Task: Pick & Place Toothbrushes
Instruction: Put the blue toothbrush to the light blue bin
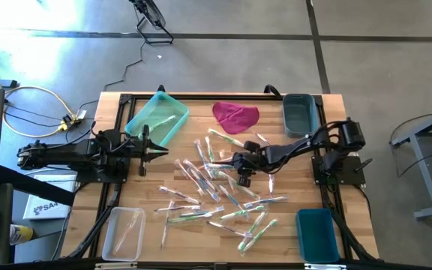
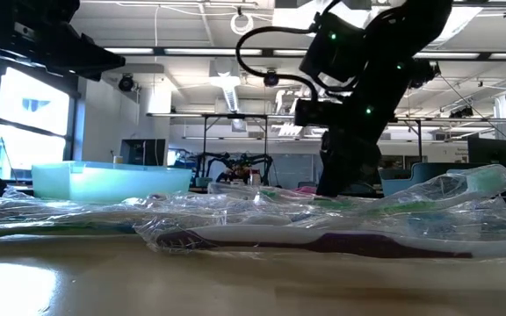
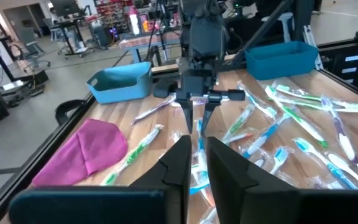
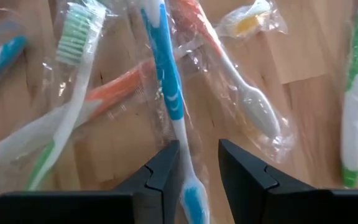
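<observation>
Many toothbrushes (image 1: 216, 187) in clear wrappers lie scattered flat over the middle of the wooden table. My right gripper (image 1: 236, 165) reaches down into the pile from the right, open. Its two fingers (image 4: 160, 174) stand on either side of the handle of a blue-and-white toothbrush (image 4: 166, 74), which runs lengthwise through the gap. The left wrist view shows this gripper (image 3: 196, 127) from the front, fingers pointing down over the brushes. My left gripper (image 1: 150, 152) waits level at the table's left, a narrow gap between its fingers (image 3: 197, 165), holding nothing. My right gripper comes slanting down from above with the blue-and-white toothbrush's handle (image 4: 184, 146) lying along the gap between its fingers. I cannot tell whether the fingertips touch it or its wrapper. The brush lies flat on the table.
A pale teal tray (image 1: 156, 116) and a dark teal bin (image 1: 300, 112) stand at the far edge, with a magenta cloth (image 1: 235, 116) between them. At the near edge are a clear bin (image 1: 124, 232) and a blue bin (image 1: 317, 234). Wrapped brushes (image 2: 323, 237) fill the low view's foreground.
</observation>
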### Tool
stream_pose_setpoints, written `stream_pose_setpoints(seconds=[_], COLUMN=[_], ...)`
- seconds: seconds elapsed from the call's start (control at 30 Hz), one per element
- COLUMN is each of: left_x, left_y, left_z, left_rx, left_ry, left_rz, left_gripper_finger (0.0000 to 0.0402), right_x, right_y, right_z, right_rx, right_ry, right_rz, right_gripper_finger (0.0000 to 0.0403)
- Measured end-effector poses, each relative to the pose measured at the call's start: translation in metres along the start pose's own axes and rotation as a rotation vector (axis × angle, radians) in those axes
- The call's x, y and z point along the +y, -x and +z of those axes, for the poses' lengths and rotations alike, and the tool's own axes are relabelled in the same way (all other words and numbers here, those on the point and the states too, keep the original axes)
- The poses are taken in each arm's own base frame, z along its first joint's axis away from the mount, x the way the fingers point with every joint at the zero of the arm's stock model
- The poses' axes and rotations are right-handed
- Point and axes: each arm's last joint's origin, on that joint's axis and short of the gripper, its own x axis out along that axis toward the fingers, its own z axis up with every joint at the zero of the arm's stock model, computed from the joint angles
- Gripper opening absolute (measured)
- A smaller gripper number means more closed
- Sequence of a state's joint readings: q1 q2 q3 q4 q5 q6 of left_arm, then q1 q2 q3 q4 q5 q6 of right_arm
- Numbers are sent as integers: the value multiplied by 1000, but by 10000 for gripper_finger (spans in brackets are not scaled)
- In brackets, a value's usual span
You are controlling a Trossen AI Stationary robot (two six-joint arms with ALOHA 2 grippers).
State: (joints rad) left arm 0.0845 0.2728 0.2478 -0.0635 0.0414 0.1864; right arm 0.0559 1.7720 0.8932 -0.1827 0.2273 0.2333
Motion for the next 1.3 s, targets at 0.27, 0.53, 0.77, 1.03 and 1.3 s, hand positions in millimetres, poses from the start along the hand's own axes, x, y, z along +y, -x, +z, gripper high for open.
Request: stream_pose_setpoints(seconds=[0.27, 0.53, 0.77, 1.03, 1.3], left_x=[0, 0, 0, -1, -1], left_y=[0, 0, 0, 0, 0], left_z=[0, 0, -1, -4, -4], left_rx=[0, 0, 9, 44, 43], left_ry=[0, 0, 1, 8, 16], left_rz=[0, 0, -1, -7, -7], left_gripper_finger=[50, 50, 50, 50, 50], right_x=[1, 1, 2, 1, 1], right_y=[-4, -4, -5, -5, -2], right_z=[-1, -2, -2, -2, -2], right_rx=[13, 15, 17, 21, 19], right_ry=[2, 3, 4, 5, 5], right_rz=[20, 22, 25, 24, 24], right_gripper_finger=[103, 96, 37, 9, 5])
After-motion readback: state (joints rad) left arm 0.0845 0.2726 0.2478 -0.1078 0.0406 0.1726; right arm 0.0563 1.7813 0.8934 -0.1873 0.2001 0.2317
